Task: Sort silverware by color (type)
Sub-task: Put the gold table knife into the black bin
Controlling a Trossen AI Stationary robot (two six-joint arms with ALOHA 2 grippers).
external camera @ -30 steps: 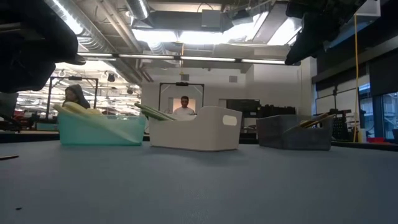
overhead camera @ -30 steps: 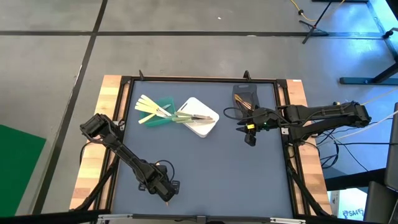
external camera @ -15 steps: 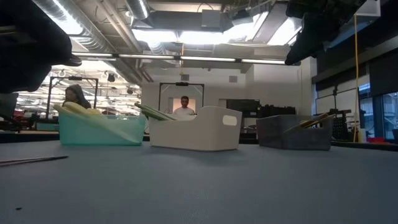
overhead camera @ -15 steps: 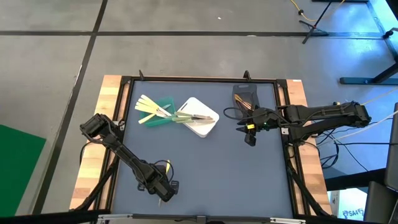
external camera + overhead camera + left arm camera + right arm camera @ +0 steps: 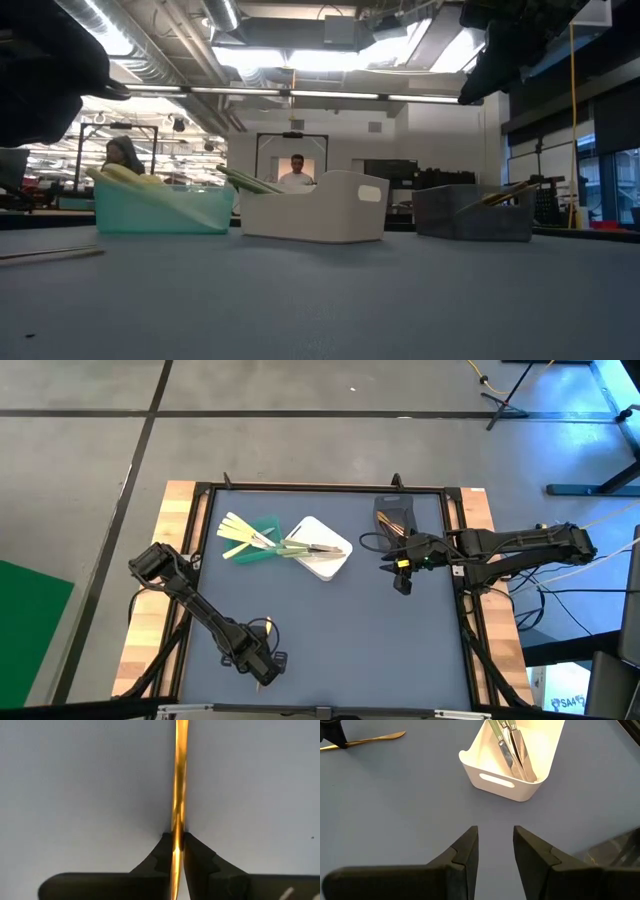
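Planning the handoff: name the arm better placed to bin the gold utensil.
Right. The left gripper is shut on the gold utensil near the table's front. The right gripper hangs open and empty beside the grey bin.

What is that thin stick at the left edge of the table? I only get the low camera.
Observer: It's a golden utensil. The left arm has its jaws shut on it.
Operator: Where on the table is that?
Observer: Close to the front edge, left of the middle.
Operator: What's the other arm doing?
Observer: The right arm hangs beside the grey bin, with its jaws open and holding nothing.
Operator: What's inside the white bin?
Observer: The white bin holds silver knives.
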